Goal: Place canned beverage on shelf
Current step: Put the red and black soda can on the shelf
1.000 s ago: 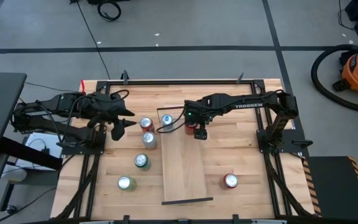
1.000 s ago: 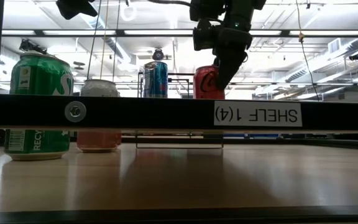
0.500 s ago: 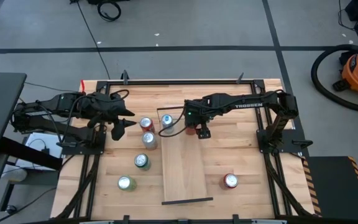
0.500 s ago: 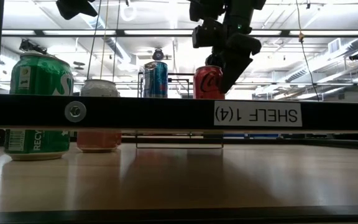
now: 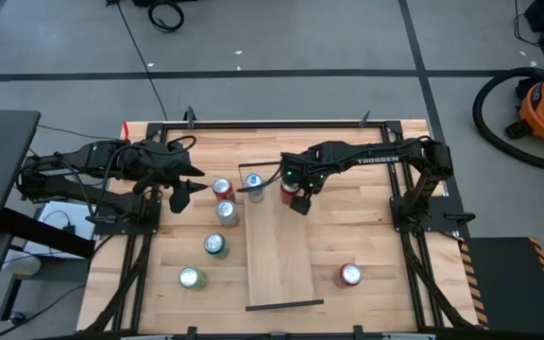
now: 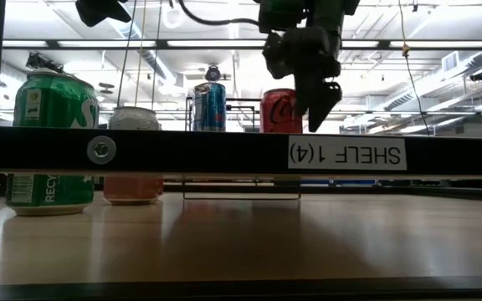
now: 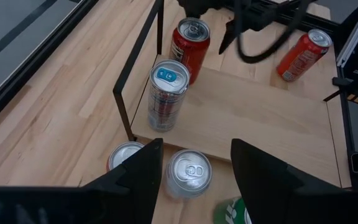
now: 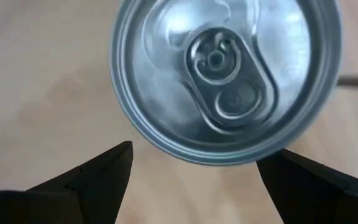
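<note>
The shelf (image 5: 281, 255), a long pale board with a thin black rail at each short end, lies along the table's middle. At its far end a red canned beverage (image 5: 288, 186) (image 7: 190, 40) stands upright on its base, and a slim blue can (image 5: 254, 182) (image 7: 166, 93) stands beside it. My right gripper (image 5: 297, 200) (image 8: 204, 180) hangs open just above and near of the red can's top (image 8: 225, 74), pointing steeply down; its fingers are clear of the can. My left gripper (image 5: 183, 190) (image 7: 194, 165) waits open above the table's left side.
Several more cans stand on the slatted tabletop left of the shelf: an orange one (image 5: 223, 187), a silver one (image 5: 228, 212) and two green ones (image 5: 215, 245) (image 5: 192, 278). A red can (image 5: 349, 275) stands to the shelf's right. The board's middle and near part lie bare.
My right gripper has rolled about the line it points along, staying over the red can, and its fingers remain open. The red can has kept upright in its place on the shelf.
</note>
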{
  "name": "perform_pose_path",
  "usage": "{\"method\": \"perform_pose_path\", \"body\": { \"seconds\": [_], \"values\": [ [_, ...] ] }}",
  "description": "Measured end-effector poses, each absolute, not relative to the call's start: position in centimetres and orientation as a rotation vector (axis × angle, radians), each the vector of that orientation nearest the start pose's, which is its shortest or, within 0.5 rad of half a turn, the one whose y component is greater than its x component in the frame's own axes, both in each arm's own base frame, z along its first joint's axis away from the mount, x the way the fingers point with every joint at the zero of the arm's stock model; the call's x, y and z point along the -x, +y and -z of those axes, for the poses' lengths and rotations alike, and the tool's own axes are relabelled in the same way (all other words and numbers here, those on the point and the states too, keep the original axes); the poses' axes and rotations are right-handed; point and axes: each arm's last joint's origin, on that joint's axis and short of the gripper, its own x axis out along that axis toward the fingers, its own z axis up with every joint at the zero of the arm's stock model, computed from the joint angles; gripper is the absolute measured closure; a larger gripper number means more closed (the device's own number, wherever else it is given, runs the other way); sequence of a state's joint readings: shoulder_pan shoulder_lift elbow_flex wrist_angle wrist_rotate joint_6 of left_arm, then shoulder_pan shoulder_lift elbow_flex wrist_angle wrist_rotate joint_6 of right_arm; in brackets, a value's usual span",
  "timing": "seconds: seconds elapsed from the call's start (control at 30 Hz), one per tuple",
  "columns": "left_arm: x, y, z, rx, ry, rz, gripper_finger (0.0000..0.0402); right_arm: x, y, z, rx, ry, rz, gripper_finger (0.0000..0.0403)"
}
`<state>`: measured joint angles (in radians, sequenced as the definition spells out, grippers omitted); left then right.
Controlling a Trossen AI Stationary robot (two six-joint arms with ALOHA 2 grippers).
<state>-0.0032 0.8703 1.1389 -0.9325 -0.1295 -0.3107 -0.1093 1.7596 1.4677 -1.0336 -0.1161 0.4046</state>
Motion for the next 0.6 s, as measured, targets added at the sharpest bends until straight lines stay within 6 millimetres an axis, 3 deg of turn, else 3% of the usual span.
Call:
{"method": "perform_pose_path", "body": {
  "seconds": [0.23,0.6],
  "values": [
    [-14.61,0.33,-36.88,0.254,0.638,-0.223,0.0203,-35.01,-3.28,-25.80,-0.674,1.201,0.434,0.0056],
    [-14.61,0.33,-36.88,0.244,0.639,-0.220,0.0203,-35.00,-3.41,-25.77,-0.604,1.197,0.442,0.0056]
  ]
}}
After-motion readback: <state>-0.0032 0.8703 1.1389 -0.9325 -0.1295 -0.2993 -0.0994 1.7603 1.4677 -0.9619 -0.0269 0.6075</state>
